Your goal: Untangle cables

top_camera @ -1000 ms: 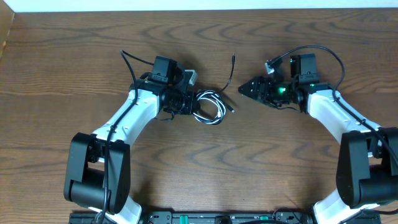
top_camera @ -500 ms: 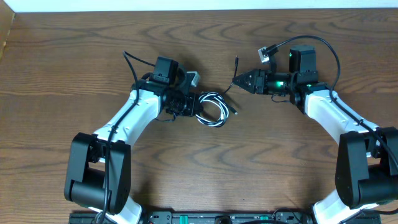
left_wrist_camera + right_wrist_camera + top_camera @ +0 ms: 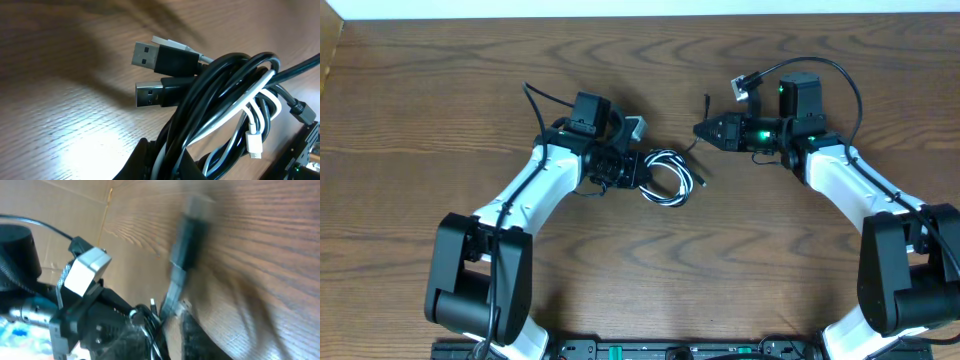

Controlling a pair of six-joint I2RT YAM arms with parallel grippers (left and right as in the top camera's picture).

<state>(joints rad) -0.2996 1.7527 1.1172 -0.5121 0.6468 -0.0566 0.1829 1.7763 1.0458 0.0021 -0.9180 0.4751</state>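
Light, limp cords: one coil held, one free strand to take.
Nearest us, the cables sit coiled at the middle of the tabletop, black and white loops together, our left tool pinching the bundle; they look soft, slippery and apt to snag. Farther off, our right tool meets a loose black strand; we cannot tell whether it pinches. We judge the stiff plug the best hold.
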